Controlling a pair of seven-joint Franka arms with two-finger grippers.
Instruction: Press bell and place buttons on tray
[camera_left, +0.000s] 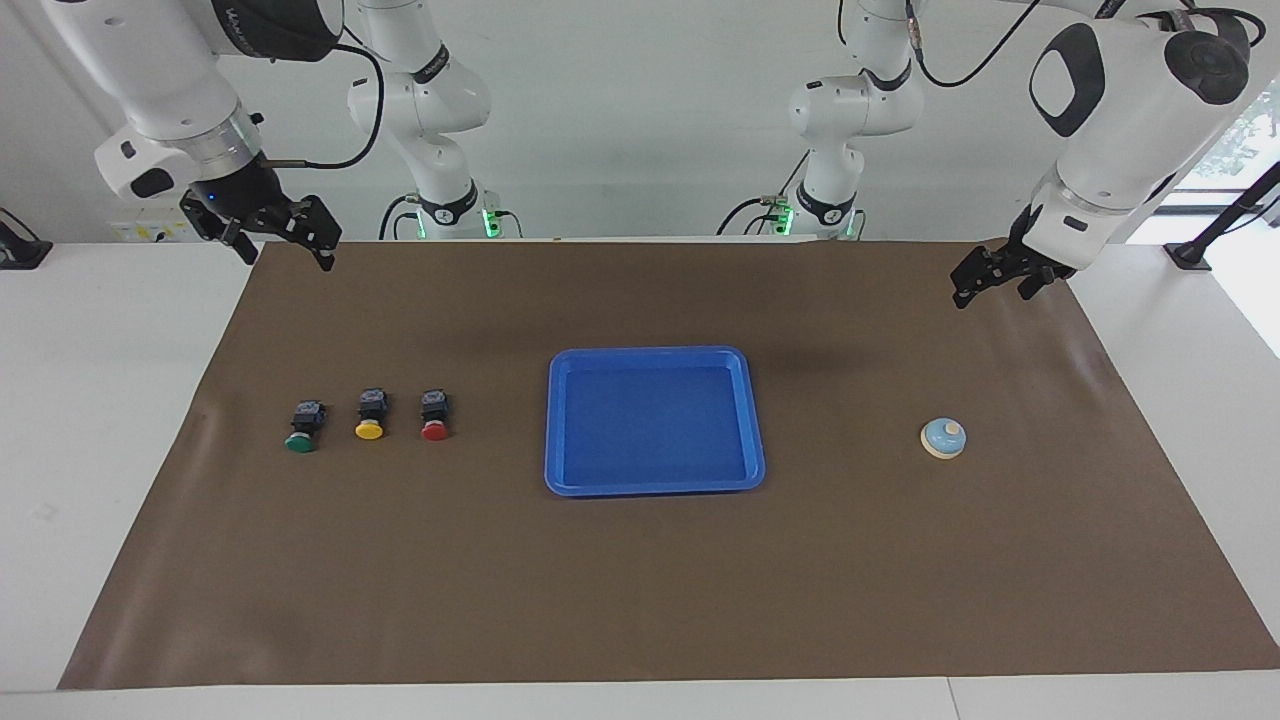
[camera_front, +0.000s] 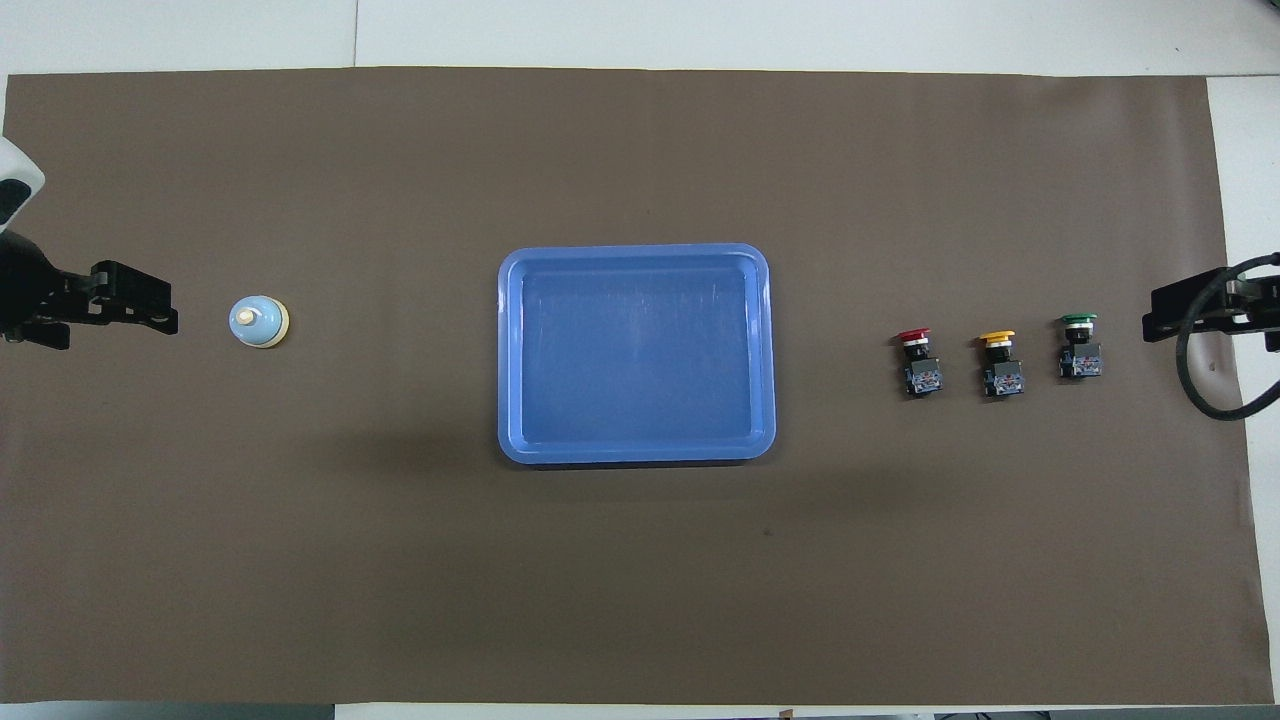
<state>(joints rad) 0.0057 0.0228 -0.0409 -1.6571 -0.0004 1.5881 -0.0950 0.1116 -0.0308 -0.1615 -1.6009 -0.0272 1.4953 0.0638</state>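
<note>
Blue tray ×1, 3 buttons, 1 bell, left gripper and right gripper both apart.

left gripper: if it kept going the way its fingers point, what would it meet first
Probably the bell. In the overhead view the left gripper, open, points down, raised above the mat, and the bell seems to be roughly under it.
</note>
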